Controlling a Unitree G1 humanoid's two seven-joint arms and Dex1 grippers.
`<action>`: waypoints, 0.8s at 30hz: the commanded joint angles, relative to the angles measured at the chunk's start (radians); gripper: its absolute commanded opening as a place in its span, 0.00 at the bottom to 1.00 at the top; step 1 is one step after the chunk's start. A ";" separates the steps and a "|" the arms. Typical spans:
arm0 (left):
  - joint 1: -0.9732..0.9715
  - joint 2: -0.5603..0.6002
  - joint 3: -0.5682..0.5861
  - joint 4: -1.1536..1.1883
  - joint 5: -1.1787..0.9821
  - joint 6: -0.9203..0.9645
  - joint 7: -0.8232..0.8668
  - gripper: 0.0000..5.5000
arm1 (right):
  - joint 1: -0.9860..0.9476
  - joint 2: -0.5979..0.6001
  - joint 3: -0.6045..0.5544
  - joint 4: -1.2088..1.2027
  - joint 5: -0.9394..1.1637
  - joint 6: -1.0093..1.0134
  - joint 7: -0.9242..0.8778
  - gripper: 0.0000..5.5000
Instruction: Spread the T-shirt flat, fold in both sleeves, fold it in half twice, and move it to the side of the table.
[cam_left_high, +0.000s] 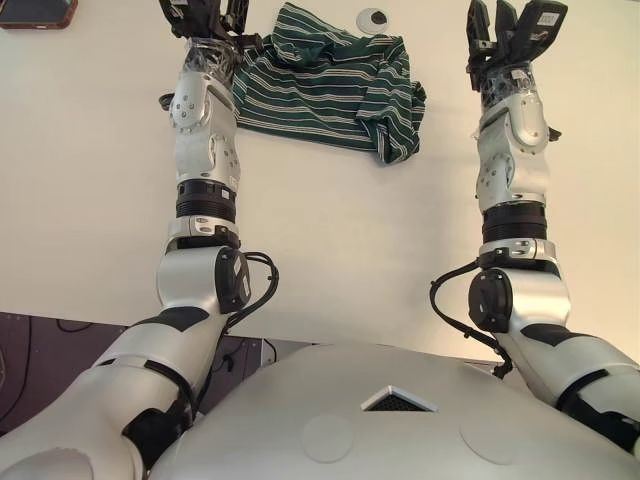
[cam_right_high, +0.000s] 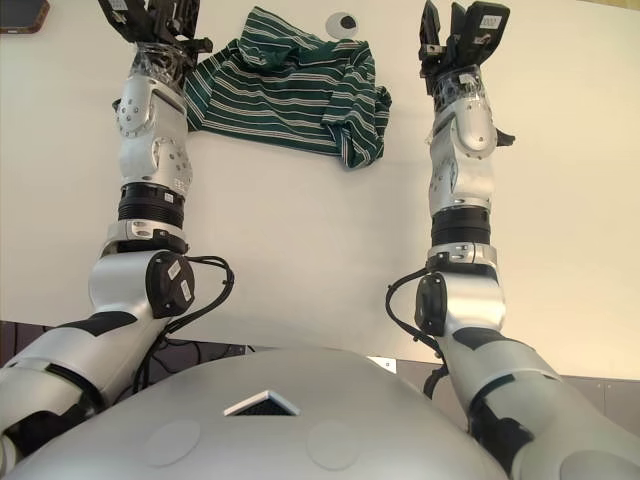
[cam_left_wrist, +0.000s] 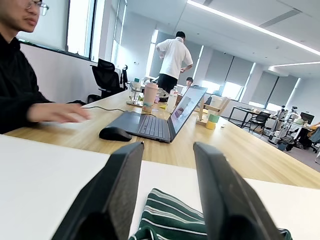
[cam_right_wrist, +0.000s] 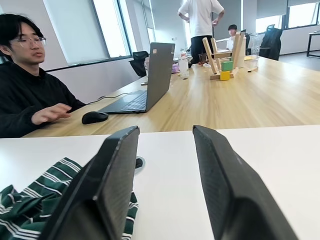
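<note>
The job stands at step 1: the green striped T-shirt (cam_left_high: 325, 85) lies crumpled in a heap on the far part of the white table (cam_left_high: 330, 230), not yet spread, no sleeve folded. The left gripper (cam_left_wrist: 169, 147) has its 2 fingers spread, poised over the shirt's left edge. The right gripper (cam_right_wrist: 162, 132), also only part open, is near the shirt's right side but apart from it. Next, I judge, each claw must pinch an edge and draw the cloth outward. A round cable grommet (cam_left_high: 372, 17) sits just beyond the shirt. Behind is a wooden desk with a laptop (cam_left_wrist: 160, 120) and a mouse (cam_left_wrist: 115, 133), in an open office.
</note>
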 joint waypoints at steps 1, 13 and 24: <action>0.014 0.014 -0.024 -0.015 0.047 -0.042 0.023 0.42 | 0.019 0.012 0.012 -0.031 0.005 0.023 0.011 0.39; 0.003 0.035 -0.056 0.036 0.164 -0.130 0.154 0.49 | 0.030 0.002 0.035 -0.040 -0.024 0.017 -0.016 0.46; -0.005 0.038 -0.056 0.054 0.170 -0.143 0.161 0.49 | 0.025 0.002 0.037 -0.038 -0.031 0.017 -0.015 0.46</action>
